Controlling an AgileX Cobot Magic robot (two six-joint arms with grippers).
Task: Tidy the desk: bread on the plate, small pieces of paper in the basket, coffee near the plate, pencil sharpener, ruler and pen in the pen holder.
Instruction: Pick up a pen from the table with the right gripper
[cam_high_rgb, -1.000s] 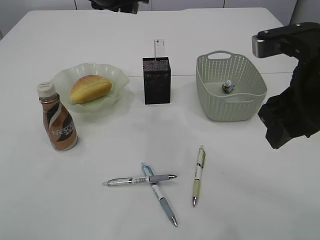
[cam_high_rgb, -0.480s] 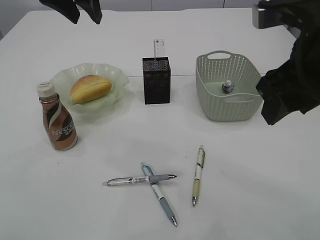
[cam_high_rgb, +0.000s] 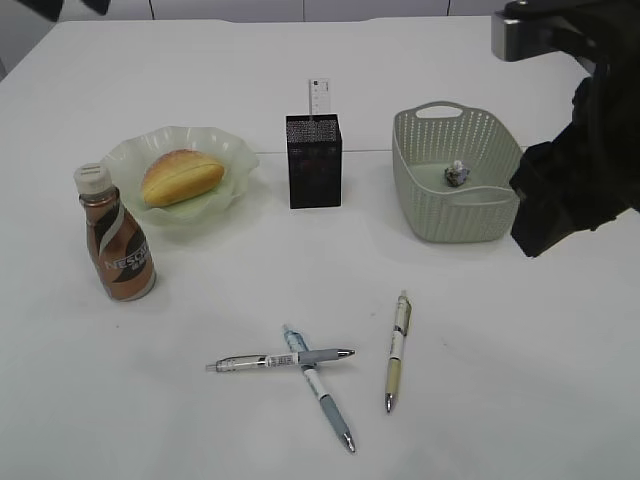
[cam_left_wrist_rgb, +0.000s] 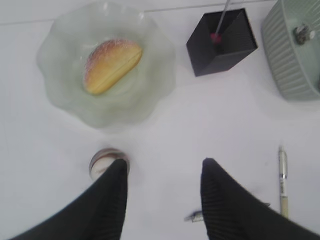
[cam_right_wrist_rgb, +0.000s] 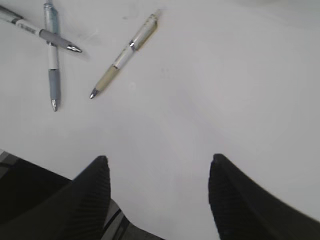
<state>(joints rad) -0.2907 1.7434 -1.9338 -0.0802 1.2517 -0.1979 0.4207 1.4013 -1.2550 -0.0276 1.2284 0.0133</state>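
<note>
From my station I see both arms raised off the table. My left gripper hangs high with its jaws apart and nothing between them; below it, the Nescafe coffee bottle stands upright, its white cap just beside the tip of the left finger in the left wrist view. The bread lies in the pale green plate, ahead of that gripper and a little to its left, and the bottle stands just in front of the plate's near left edge.

The black mesh pen holder stands between the plate and the basket, with the clear ruler sticking up out of it. From the left wrist view I catch something pink inside the holder, too blurred to name. One small wad of paper rests on the basket floor.

My right gripper is also open and empty, over bare table. Three pens lie ahead of it and to its left: a grey-grip pen crossed with a blue-and-white pen, and a beige pen lying apart from them, nearest the gripper. All three are well clear of its fingers. In the exterior view the dark bulk of the right arm shows, beside the basket, and just the tips of the left gripper at the top left edge.
</note>
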